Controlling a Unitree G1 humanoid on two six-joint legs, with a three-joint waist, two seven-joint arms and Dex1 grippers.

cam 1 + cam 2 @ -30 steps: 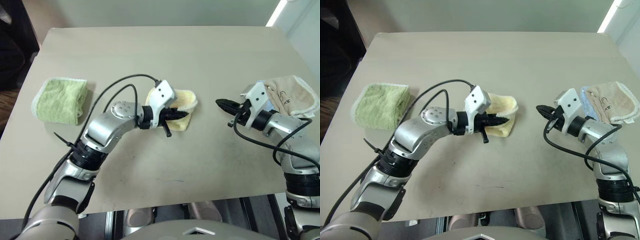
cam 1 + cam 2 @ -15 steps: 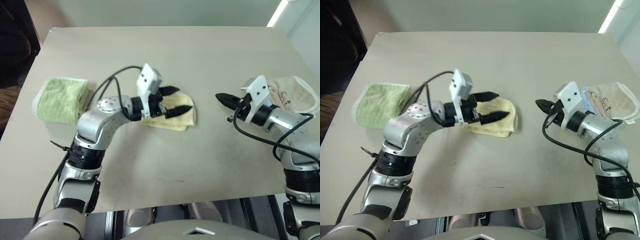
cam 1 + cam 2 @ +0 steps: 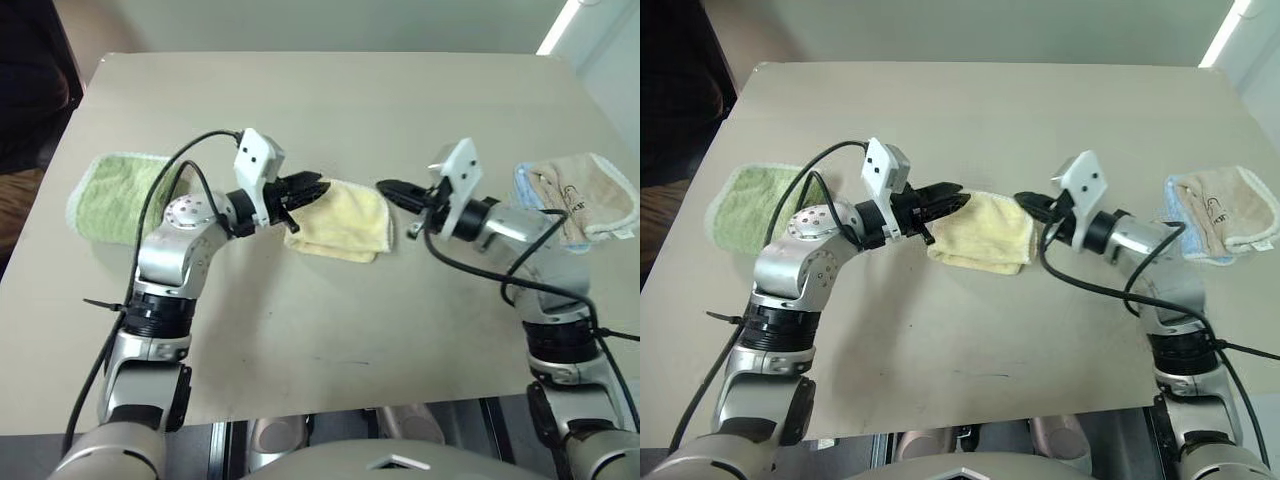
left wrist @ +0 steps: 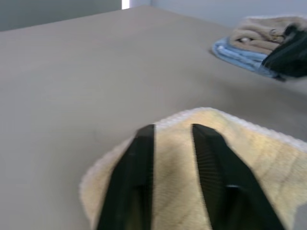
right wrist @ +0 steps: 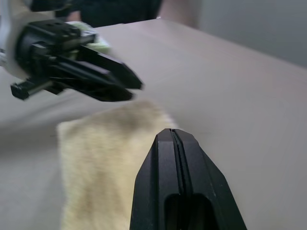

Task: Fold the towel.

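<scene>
While the towel [image 3: 342, 219] lies folded into a compact pad near the middle of the worktop [image 3: 330, 320], my two arms flank it from either side. My left pincer [image 3: 305, 190] hangs just over the towel's left edge, pointing level across it toward the right; its fingers [image 4: 139, 163] stand a narrow gap apart and grip nothing. My right pincer [image 3: 392, 190] points back from the right edge, closed tight on nothing, its tip just beside the towel's far right corner. By my judgement the left is slightly nearer the cloth. Farther left rests a green towel [image 3: 115, 195]; at the right edge a beige towel [image 3: 580, 190] sits on blue cloth [image 3: 1185, 195].
</scene>
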